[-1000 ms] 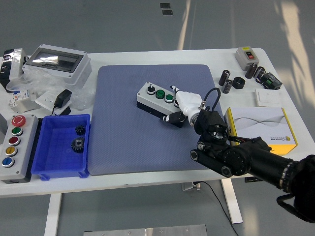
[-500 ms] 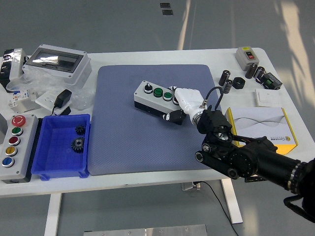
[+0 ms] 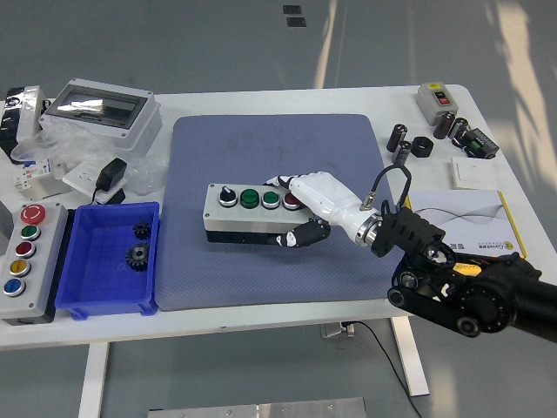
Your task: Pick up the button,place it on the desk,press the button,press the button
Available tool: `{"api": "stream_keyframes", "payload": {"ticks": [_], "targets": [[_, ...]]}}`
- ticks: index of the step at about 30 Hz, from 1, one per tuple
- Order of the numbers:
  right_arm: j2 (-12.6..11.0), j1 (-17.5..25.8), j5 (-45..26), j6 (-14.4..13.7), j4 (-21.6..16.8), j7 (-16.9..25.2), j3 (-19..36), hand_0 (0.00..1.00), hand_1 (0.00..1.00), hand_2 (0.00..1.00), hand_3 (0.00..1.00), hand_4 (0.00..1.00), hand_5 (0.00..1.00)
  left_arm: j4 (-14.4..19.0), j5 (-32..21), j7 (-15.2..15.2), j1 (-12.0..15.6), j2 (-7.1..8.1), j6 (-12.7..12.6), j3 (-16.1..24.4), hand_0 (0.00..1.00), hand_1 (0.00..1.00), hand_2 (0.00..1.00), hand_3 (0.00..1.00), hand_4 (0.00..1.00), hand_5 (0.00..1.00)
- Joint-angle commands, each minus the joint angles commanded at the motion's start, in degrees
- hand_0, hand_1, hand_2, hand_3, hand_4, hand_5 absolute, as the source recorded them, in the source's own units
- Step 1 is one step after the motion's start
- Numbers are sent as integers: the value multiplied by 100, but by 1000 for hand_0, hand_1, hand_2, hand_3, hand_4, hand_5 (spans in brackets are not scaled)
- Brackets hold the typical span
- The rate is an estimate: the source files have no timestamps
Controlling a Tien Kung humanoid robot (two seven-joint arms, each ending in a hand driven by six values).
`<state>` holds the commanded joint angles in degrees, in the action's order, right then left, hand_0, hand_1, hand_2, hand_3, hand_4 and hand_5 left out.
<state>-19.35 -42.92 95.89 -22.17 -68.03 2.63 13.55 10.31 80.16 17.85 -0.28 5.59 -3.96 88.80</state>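
Above the blue mat [image 3: 261,157] near the table's middle, the right hand [image 3: 306,207] is clasped around the right end of the button box [image 3: 248,213]: white fingers [image 3: 283,181] lie over its top by the red button, and the dark thumb [image 3: 303,233] presses against its near side. The box, grey on top and black below, carries a black knob, two green buttons and a red one in a row; it is held up above the mat, long side roughly parallel to the table's near edge. Bare mat lies open on every side of it, widest toward the far edge, with a narrower strip between the box and the mat's near border. Left of the mat sits a blue bin [image 3: 83,300] holding two gears [image 3: 136,254], and beyond that a second control box [image 3: 26,261] with coloured buttons. Right of the mat, a yellow and white carton [image 3: 470,222] stands close to the robot's forearm, which covers its near corner. The right end of the button box is hidden under the palm, but the red button is in view and no finger rests on it
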Motion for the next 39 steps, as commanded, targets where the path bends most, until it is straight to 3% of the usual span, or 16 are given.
{"api": "stream_keyframes", "payload": {"ticks": [2, 3, 8, 9, 20, 21, 26, 27, 32, 33, 39], "targets": [[53, 35, 62, -41, 168, 164, -72, 89, 296, 342, 294, 18, 2, 0, 16, -1, -5, -3, 3, 7, 638, 600, 551, 602, 613, 213], [78, 48, 87, -57, 242, 202, -96, 145, 292, 345, 297, 38, 2, 0, 23, -2, -9, -4, 3, 10, 638, 599, 551, 603, 612, 214], [147, 95, 185, -80, 516, 246, -90, 145, 292, 345, 297, 38, 2, 0, 44, -4, -19, -3, 5, 23, 638, 599, 551, 603, 612, 214], [143, 102, 210, -64, 541, 237, -66, 302, 335, 361, 317, 105, 2, 0, 48, -2, -18, -3, 5, 25, 637, 599, 551, 602, 616, 224], [87, 135, 129, 223, 543, 180, 140, 356, 358, 365, 324, 125, 2, 0, 133, 27, -6, -2, 12, 70, 637, 599, 551, 602, 621, 232], [82, 136, 111, 236, 541, 177, 142, 427, 454, 420, 407, 224, 2, 0, 134, 28, -5, -2, 12, 70, 638, 598, 552, 602, 627, 240], [40, 152, -60, 303, 523, 181, 171, 427, 454, 420, 407, 224, 2, 0, 161, 34, -8, -1, 13, 87, 638, 598, 552, 602, 627, 240], [30, 156, -109, 322, 519, 184, 180, 806, 805, 792, 866, 349, 2, 0, 164, 33, -9, 0, 13, 88, 637, 598, 552, 601, 627, 241], [-5, 169, -295, 376, 494, 228, 226, 806, 805, 792, 866, 349, 2, 0, 180, 32, -16, 6, 14, 97, 637, 598, 552, 601, 627, 241], [-9, 170, -313, 379, 493, 235, 231, 868, 846, 841, 906, 434, 2, 0, 183, 33, -17, 6, 14, 99, 637, 598, 552, 601, 627, 240], [-38, 169, -364, 361, 458, 236, 217, 875, 853, 845, 910, 461, 2, 0, 183, 33, -19, 9, 12, 99, 637, 598, 551, 601, 627, 240]]}}
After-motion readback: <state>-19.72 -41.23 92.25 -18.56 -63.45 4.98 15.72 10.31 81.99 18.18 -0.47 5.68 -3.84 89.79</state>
